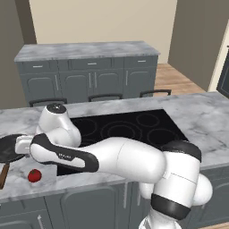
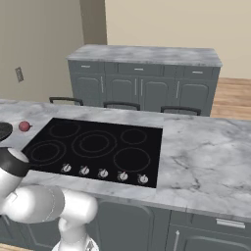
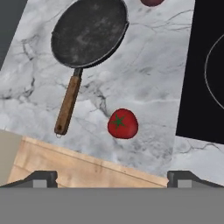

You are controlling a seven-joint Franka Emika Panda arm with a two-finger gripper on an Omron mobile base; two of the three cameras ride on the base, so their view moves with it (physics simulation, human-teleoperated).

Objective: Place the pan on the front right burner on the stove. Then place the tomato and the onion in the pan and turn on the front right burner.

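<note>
The dark grey pan (image 3: 89, 31) lies on the marble counter left of the stove (image 2: 98, 144), its brown wooden handle (image 3: 68, 105) pointing toward the counter's front edge. The red tomato (image 3: 123, 124) sits on the counter beside the handle, between pan and cooktop, and shows near the front edge (image 1: 34, 175). The pinkish-purple onion (image 2: 24, 126) rests behind the pan (image 1: 6, 147). My gripper (image 3: 112, 179) hangs open and empty above the counter's front edge, short of the tomato. The front right burner (image 2: 131, 159) is bare, with the silver knobs (image 2: 103, 172) in front of it.
My arm stretches left across the cooktop's front left corner. The wooden floor (image 3: 65, 162) shows past the counter edge below the hand. Bare marble counter (image 2: 206, 152) lies right of the stove. Dark chair backs (image 1: 105, 96) and a grey cabinet island (image 1: 87, 51) stand behind.
</note>
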